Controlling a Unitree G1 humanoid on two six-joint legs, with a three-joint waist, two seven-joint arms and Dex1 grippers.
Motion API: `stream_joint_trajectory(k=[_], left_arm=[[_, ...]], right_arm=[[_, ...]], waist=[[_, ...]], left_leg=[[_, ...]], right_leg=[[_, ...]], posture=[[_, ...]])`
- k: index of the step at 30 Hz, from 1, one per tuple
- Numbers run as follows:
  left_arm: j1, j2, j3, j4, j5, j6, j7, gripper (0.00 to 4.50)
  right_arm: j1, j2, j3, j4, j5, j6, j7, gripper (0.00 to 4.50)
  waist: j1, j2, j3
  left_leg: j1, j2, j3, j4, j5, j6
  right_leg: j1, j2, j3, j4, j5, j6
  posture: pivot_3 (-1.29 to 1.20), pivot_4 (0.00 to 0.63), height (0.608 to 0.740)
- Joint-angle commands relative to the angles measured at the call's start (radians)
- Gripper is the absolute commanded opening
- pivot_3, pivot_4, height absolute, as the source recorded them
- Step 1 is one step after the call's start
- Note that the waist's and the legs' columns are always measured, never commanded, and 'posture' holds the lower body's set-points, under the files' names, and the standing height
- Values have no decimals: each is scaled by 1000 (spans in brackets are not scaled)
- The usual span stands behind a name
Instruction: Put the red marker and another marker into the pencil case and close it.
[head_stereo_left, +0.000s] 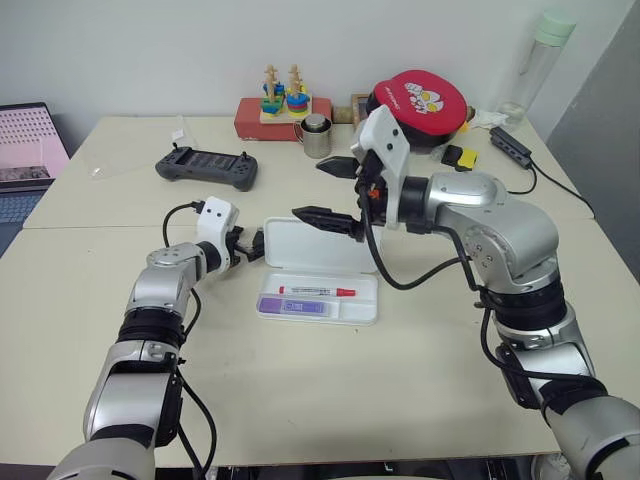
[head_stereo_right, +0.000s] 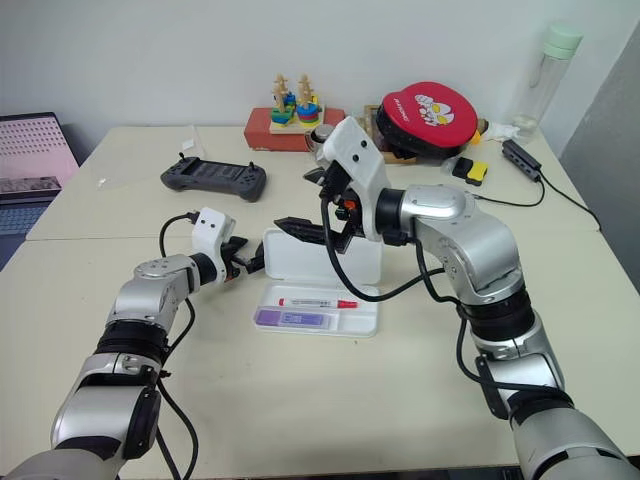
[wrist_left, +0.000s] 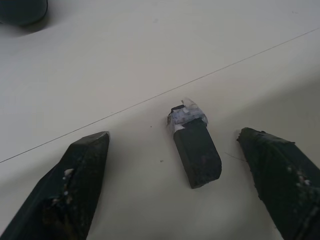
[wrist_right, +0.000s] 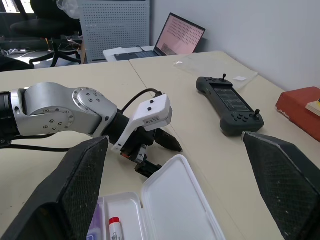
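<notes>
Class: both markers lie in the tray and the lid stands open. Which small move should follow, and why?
Probably swing the lid down over the pencil case: the red marker and purple highlighter are inside. The open right end effector hangs over the lid.

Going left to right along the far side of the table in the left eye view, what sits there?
Laptop → game controller → red box with stacking toys → metal cup → red round cushion → yellow and black item → black power strip, with the pale green bottle behind it.
</notes>
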Motion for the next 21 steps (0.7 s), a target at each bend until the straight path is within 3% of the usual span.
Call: stream_joint_trajectory(k=[1, 17, 21], left_arm=[[4, -5, 13, -19, -3, -3, -10, 3348], [33, -1, 63, -6, 0, -11, 52, 494], [34, 0, 76, -17, -8, -34, 48, 411]], right_arm=[[-12, -6, -34, -42, 22, -3, -8, 4500], [-10, -27, -30, -32, 43, -8, -5, 4500], [-8, -42, -41, -30, 50, -11, 4, 4500]], waist=[[0, 0, 0], [-2, 0, 0], [-3, 0, 0]], left_leg=[[0, 0, 0, 0, 0, 0], [0, 0, 0, 0, 0, 0], [0, 0, 0, 0, 0, 0]], right_leg=[[0, 0, 0, 0, 0, 0], [0, 0, 0, 1, 0, 0], [0, 0, 0, 1, 0, 0]], posture=[[0, 150, 740], [0, 150, 740], [0, 150, 740]])
